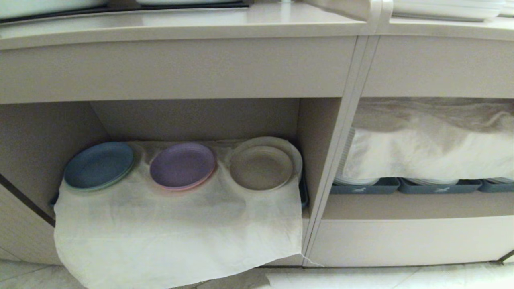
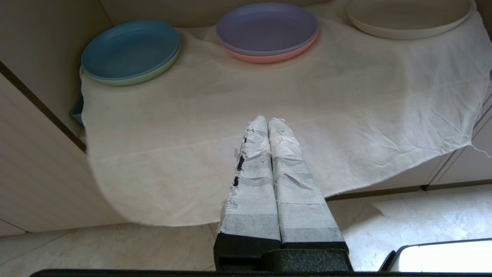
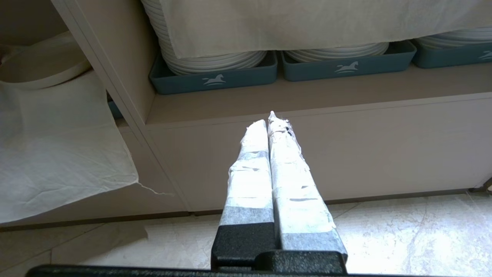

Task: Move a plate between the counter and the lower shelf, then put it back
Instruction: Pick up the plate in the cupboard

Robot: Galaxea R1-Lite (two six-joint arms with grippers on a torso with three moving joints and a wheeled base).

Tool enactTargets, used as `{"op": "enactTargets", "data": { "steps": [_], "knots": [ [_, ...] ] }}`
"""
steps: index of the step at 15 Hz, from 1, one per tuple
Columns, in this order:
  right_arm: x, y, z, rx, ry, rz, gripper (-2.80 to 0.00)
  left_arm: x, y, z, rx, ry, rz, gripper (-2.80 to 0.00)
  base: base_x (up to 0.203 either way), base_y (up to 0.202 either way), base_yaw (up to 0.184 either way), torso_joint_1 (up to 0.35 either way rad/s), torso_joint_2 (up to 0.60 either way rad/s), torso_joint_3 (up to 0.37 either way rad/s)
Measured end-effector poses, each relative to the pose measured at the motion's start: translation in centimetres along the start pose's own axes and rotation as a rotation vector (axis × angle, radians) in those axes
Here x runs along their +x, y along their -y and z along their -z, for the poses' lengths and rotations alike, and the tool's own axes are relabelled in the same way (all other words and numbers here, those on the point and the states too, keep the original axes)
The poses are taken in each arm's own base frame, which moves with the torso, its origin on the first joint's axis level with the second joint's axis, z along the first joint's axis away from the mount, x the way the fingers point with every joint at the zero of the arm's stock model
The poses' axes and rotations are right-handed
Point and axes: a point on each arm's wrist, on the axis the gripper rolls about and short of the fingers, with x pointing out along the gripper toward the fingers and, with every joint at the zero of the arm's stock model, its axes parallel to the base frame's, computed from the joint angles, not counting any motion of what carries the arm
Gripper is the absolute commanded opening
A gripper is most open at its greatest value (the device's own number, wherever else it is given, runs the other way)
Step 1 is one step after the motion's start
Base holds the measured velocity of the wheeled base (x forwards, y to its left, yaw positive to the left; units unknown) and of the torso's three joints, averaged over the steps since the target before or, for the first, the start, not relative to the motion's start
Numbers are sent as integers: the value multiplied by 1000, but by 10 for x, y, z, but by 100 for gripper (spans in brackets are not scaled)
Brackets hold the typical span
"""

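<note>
The left end effector (image 2: 268,120) hangs low, fingers pressed together and empty, aimed at the white cloth (image 2: 269,127). Beyond it, up and rightward, the plate (image 2: 407,17) rests on the lower shelf (image 1: 192,120). The right end effector (image 3: 268,118), likewise closed, faces blue-grey trays (image 3: 215,79); only the head view shows the worktop (image 1: 180,28).

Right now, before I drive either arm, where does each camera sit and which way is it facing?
Head view: on the head, looking forward and down at the counter edge and lower shelf with the cream plate; no arm shows.
Left wrist view: behind the left tool, shut, facing the white cloth.
Right wrist view: behind the right tool, shut, facing the blue-grey trays of stacked white plates.
Shared: head and left wrist both show the blue plate and purple plate.
</note>
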Motion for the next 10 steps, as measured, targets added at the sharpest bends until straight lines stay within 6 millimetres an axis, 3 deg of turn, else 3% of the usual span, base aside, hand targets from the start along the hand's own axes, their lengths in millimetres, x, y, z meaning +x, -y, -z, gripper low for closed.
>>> {"op": "enactTargets", "data": {
  "steps": [4,10],
  "knots": [
    [0,0,0,0,0,0,-280,-2,0,-5,8,8,12,-280,0,0,0,0,0,0],
    [0,0,0,0,0,0,-280,-11,1,-28,15,26,187,-280,0,0,0,0,0,0]
  ]
}}
